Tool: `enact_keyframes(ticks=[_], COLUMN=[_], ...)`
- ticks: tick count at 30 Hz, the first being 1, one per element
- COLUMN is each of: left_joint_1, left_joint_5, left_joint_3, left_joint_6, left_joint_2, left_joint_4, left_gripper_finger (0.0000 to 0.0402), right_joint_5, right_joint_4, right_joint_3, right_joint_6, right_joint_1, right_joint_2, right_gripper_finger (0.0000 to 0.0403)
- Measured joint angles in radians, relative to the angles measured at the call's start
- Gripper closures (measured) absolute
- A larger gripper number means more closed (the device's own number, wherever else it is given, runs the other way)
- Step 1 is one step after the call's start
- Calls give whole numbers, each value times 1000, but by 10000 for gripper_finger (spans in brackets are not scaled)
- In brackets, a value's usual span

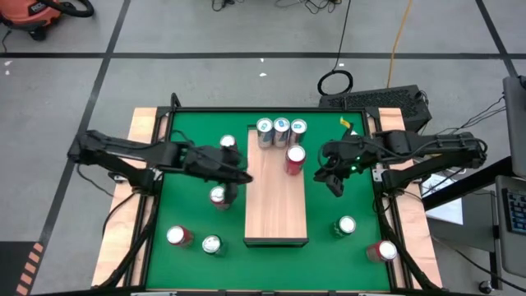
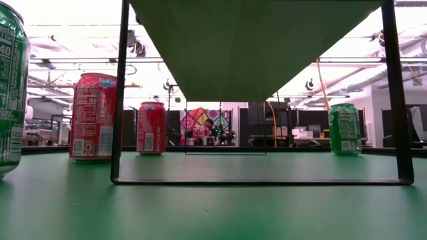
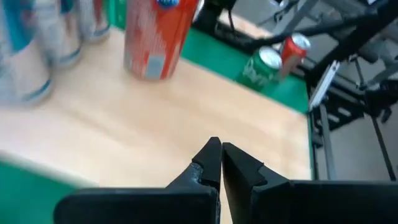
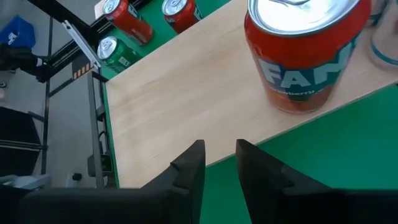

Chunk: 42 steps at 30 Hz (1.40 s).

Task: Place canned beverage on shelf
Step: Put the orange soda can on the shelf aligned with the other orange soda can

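The shelf (image 1: 275,205) is a pale wooden board in the middle of the green table; the low view shows its underside (image 2: 253,47) raised on a thin black frame. At its far end stand three silver-blue cans (image 1: 281,128) and, just nearer, a red can (image 1: 295,159) upright on its base. My left gripper (image 1: 245,178) is shut and hovers over the shelf's left edge (image 3: 124,168). My right gripper (image 1: 322,175) hovers by the shelf's right edge (image 4: 249,146), near the red can (image 4: 305,56), its fingers a narrow gap apart with nothing between them.
Loose cans stand on the table: a silver-topped one (image 1: 228,142) and a red one (image 1: 219,196) left of the shelf, a red (image 1: 177,237) and a green (image 1: 212,244) at near left, a green (image 1: 346,225) and a red (image 1: 383,250) at near right.
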Motion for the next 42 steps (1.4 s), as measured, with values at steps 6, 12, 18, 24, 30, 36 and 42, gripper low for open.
enact_keyframes(ticks=[6, 12, 18, 24, 30, 36, 42], left_joint_1=[-39, -85, -106, -106, -106, -105, -112], left_joint_5=[-24, -29, -30, -30, -24, -25, 9], left_joint_3=[0, -7, -36, -81, -132, -191, -223], left_joint_6=[-6, -8, -85, -140, -140, -167, -192], left_joint_2=[-87, -76, -46, -9, 20, 42, 73], left_joint_4=[-268, -485, -569, -524, -428, -348, -330], left_gripper_finger=[379, 307, 179, 68, 48, 48, 48], right_joint_5=[1, -1, -2, -4, -5, -5, -5], right_joint_4=[-13, -10, -10, -9, -9, 0, 7], right_joint_3=[0, 0, 0, 0, 0, 0, 0], right_joint_6=[-2, 16, 30, 53, 70, 101, 114], right_joint_1=[0, 0, 0, 14, 40, 59, 60], right_joint_2=[-12, -11, -11, -11, -11, -11, -11], right_gripper_finger=[321, 321, 321, 321, 321, 321, 321])
